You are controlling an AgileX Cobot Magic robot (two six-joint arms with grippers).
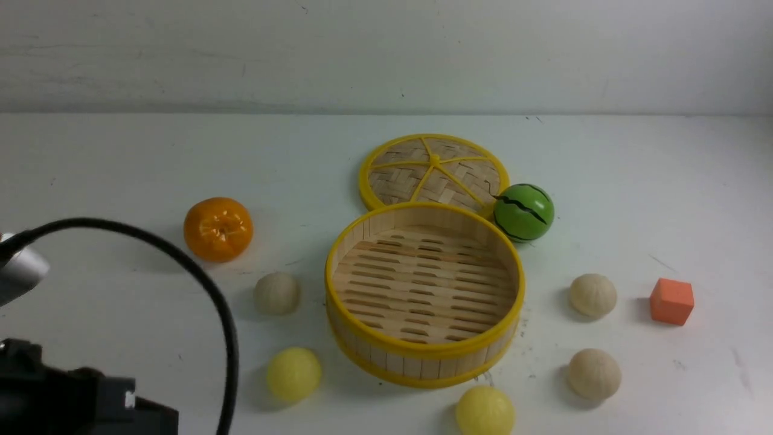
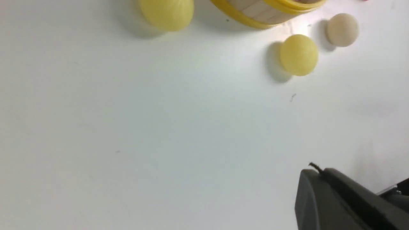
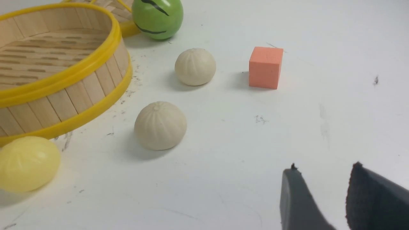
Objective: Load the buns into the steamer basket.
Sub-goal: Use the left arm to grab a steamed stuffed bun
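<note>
The steamer basket (image 1: pixel 423 356) stands mid-table with a bare slatted floor. Several buns lie around it on the table. Two are to its left, one cream (image 1: pixel 276 293) and one yellow (image 1: pixel 294 374). Another yellow bun (image 1: pixel 485 412) lies in front, and two cream buns (image 1: pixel 593 295) (image 1: pixel 593 373) are to the right. My left gripper (image 2: pixel 316 171) is shut on nothing, over bare table short of a yellow bun (image 2: pixel 298 55). My right gripper (image 3: pixel 324 169) is open and empty, short of the nearer cream bun (image 3: pixel 160 125).
The woven lid (image 1: pixel 433 170) lies flat behind the basket, with a green striped ball (image 1: pixel 523 212) at its right. An orange fruit (image 1: pixel 218 229) sits at the back left. An orange cube (image 1: pixel 671 301) is at the far right. My left arm's cable (image 1: pixel 199 284) arcs over the near left.
</note>
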